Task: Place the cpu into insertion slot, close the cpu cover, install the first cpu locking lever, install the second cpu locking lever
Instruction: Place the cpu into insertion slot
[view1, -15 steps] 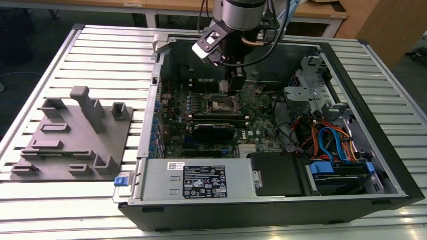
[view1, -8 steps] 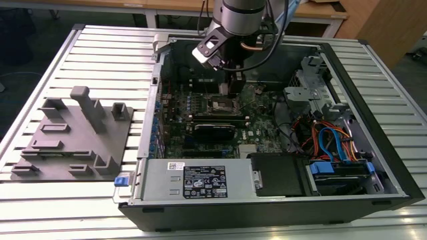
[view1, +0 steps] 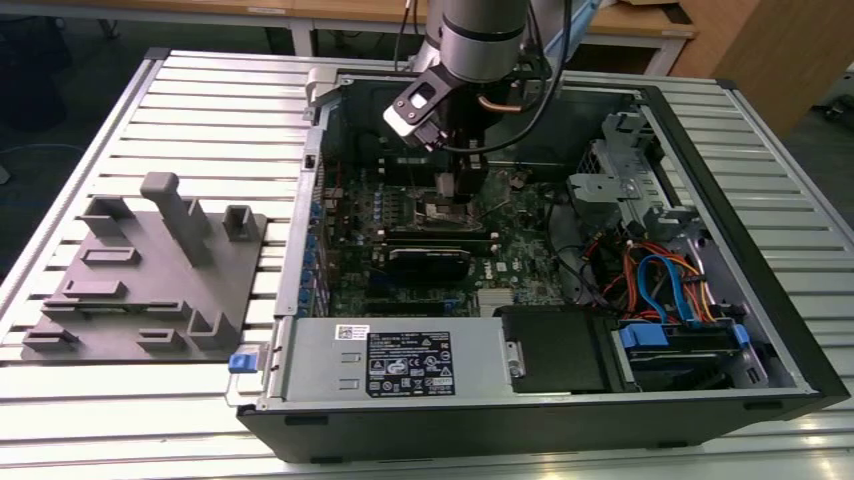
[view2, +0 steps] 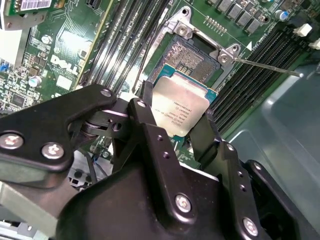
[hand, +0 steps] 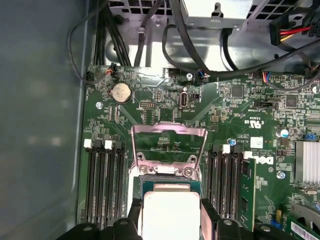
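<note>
My gripper is shut on the cpu, a flat square chip with a silvery top and a green rim, held by two opposite edges between black fingers. The chip hangs over the near part of the insertion slot, whose grey pin field still shows beyond it. Whether chip and slot touch, I cannot tell. In the first wrist view the cpu sits between the fingers just before the cpu cover, a silvery frame swung open and standing up. A thin metal lever sticks out beside the slot. In the exterior view the gripper reaches down into the case over the slot.
Long black memory slots flank the socket on both sides. Black cables cross the far edge of the board. The grey power supply box and a drive cage line the case walls. A grey fixture plate lies outside the case at the exterior view's left.
</note>
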